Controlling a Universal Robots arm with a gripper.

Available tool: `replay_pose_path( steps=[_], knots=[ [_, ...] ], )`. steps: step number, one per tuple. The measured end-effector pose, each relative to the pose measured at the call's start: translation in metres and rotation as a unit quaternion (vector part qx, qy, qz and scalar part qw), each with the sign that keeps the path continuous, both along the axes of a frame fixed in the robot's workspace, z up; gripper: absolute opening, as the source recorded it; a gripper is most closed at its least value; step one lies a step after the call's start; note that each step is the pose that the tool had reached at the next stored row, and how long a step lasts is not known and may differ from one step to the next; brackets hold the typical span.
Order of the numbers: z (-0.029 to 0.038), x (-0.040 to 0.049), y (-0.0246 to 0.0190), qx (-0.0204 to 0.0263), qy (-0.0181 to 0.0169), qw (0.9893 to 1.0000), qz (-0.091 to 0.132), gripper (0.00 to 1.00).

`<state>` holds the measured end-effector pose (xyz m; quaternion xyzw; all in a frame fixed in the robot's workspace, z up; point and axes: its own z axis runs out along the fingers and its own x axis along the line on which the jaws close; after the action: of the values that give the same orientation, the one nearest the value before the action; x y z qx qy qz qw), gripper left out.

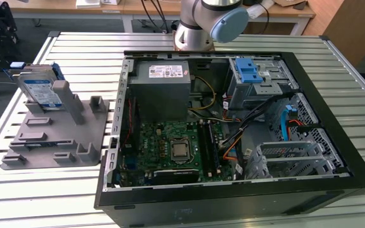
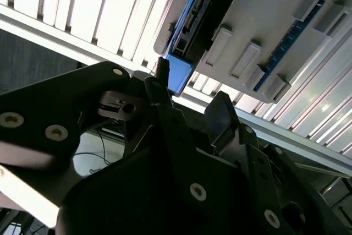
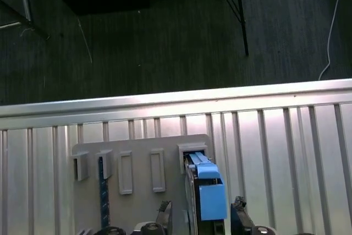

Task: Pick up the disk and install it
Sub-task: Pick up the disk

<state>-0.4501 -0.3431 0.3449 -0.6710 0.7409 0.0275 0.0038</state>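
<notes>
The disk (image 1: 40,90), silver with a white-and-blue label and blue rails, stands on edge in a grey slotted holder (image 1: 55,137) on the exterior view's left. In the first wrist view I look down on the disk's blue rail end (image 3: 208,191) in the holder (image 3: 137,158). My gripper (image 3: 201,208) is open, with one dark fingertip (image 3: 165,210) on each side of the disk and a gap to it. In the second wrist view the gripper (image 2: 190,94) hangs just off the disk's blue end (image 2: 179,72), fingers (image 2: 223,111) spread.
An open black computer case (image 1: 233,190) lies on the slatted metal table (image 1: 74,47). Inside are a grey power-supply box (image 1: 163,85), a green motherboard (image 1: 176,147) and a metal drive cage (image 1: 262,83) with a blue latch (image 1: 249,71). Past the table edge (image 3: 165,103) is dark floor.
</notes>
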Motion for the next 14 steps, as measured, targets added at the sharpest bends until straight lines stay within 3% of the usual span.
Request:
replay_pose_path(
  steps=[1, 7, 14],
  knots=[
    [-0.0002, 0.0000, 0.0000, 0.0000, 0.0000, 1.0000, 0.000, 0.53],
    [-0.0036, 0.0000, 0.0000, 0.0000, -0.0003, 0.9999, 0.013, 0.53],
    [-0.0039, 0.0000, 0.0000, 0.0000, -0.0003, 0.9999, 0.013, 0.53]
  ],
)
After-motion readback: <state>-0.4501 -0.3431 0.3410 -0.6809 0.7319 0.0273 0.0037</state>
